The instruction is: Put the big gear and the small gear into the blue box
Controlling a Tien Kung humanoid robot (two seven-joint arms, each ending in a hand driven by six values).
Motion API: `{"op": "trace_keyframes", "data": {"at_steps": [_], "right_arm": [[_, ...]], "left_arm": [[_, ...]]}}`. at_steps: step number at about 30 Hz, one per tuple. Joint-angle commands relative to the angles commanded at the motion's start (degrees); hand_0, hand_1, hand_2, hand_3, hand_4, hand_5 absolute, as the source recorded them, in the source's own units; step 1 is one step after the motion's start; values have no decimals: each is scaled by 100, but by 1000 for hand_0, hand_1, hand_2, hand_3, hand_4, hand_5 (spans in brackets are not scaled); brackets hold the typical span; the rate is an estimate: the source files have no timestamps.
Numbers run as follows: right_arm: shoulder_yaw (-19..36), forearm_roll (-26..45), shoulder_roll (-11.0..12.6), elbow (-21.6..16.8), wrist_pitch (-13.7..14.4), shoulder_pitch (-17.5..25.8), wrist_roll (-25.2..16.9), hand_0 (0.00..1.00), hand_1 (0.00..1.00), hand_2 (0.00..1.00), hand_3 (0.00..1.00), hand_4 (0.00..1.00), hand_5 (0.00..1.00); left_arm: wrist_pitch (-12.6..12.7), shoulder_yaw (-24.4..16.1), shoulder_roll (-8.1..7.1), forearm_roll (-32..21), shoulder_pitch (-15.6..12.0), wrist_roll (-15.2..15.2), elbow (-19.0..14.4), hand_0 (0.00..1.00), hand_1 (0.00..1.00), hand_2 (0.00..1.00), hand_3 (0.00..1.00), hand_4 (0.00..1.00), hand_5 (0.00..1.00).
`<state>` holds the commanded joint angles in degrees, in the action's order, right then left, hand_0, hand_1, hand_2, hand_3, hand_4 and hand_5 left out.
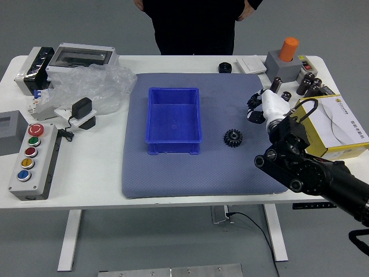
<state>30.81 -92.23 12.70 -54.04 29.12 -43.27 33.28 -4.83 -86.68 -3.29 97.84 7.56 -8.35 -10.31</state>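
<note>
Robot hand (257, 107), white and black, reaches over the blue-grey mat (173, 176), its black arm (314, 174) slanting in from the right; its grip I cannot tell. Black toothed gear (233, 138) lies between it and the blue plastic box (173, 140). Yellow-and-white carton (340, 124): print too small to read.

Bare mat (213, 104) extends between the raised walls of the blue box (173, 148) at left and the black gear (233, 138) at right, a yellow carton (346, 151) obstructing farther right.
</note>
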Motion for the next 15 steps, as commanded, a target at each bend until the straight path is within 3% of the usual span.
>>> {"op": "trace_keyframes", "data": {"at_steps": [9,15], "right_arm": [[333,-733,-9,-844,15,-14,355,543,380,415,528,480,2],[333,-1087,-156,-1373,-5,-5,370,542,381,415,529,481,2]], "left_arm": [[-7,-5,-8,-11,-11,-10,0,756,739,765,811,604,132],[-22,-13,-2,-7,-17,-21,0,756,739,765,811,603,133]]}}
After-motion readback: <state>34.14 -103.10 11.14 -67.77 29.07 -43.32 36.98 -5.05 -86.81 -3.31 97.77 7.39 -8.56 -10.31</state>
